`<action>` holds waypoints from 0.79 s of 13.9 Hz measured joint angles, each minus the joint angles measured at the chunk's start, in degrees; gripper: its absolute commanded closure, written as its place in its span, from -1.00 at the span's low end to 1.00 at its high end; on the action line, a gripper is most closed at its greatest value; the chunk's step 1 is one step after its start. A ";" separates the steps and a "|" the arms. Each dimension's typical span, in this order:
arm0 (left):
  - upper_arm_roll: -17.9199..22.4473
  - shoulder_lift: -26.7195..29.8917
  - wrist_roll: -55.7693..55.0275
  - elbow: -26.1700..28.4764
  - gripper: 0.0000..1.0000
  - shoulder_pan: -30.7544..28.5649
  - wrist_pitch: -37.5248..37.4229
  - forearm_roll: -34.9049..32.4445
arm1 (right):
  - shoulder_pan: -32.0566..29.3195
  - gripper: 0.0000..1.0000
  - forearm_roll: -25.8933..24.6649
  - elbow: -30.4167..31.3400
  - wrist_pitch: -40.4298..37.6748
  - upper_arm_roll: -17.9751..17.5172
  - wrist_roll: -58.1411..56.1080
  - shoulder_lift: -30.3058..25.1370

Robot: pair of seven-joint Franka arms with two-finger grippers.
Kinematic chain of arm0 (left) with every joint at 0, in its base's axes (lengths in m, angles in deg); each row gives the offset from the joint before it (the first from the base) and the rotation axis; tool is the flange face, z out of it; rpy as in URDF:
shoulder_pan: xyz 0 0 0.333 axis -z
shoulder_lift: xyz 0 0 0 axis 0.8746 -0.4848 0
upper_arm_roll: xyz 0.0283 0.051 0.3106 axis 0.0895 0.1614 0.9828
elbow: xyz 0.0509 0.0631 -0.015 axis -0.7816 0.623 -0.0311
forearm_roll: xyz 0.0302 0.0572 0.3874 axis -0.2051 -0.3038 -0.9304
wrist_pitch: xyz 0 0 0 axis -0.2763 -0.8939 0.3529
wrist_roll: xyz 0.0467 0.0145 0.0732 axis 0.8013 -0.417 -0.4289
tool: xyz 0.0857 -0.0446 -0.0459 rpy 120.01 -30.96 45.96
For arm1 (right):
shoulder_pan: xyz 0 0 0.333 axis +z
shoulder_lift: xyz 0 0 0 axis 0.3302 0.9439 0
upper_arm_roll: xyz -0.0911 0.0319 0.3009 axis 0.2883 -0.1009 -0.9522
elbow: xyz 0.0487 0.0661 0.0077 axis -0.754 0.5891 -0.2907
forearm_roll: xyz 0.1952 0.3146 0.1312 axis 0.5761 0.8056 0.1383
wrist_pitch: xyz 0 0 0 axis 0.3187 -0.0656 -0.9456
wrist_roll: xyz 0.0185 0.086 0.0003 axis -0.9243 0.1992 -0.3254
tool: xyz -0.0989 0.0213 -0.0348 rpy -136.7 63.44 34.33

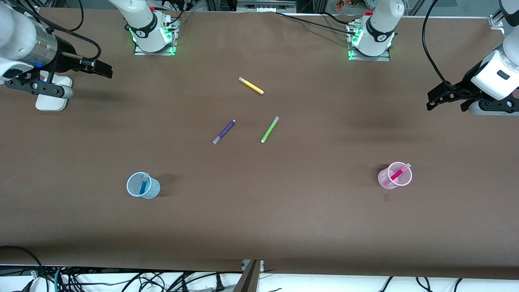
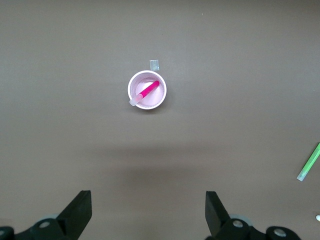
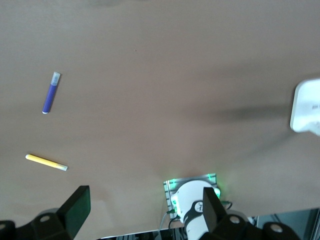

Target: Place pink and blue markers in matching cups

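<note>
The pink marker [image 1: 397,173] stands tilted inside the pale pink cup [image 1: 394,175], toward the left arm's end of the table; both show in the left wrist view, marker [image 2: 148,91] in cup [image 2: 147,90]. The blue marker [image 1: 143,184] stands inside the pale blue cup [image 1: 142,186], toward the right arm's end. My left gripper [image 1: 433,100] is open and empty, raised above the table's end, apart from the pink cup; it also shows in the left wrist view [image 2: 148,210]. My right gripper [image 1: 106,70] is open and empty, raised at the other end; it also shows in the right wrist view [image 3: 145,210].
A purple pen [image 1: 224,132], a lime-green pen [image 1: 269,129] and a yellow pen [image 1: 251,85] lie mid-table. A white block [image 1: 52,97] sits under the right arm. A small tape piece [image 1: 387,197] lies beside the pink cup, nearer the front camera.
</note>
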 measured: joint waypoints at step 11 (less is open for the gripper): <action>-0.27 0.20 -0.04 0.00 -1.00 0.02 -0.17 0.00 | 0.42 -0.99 0.00 7.32 6.96 1.10 -7.79 -6.90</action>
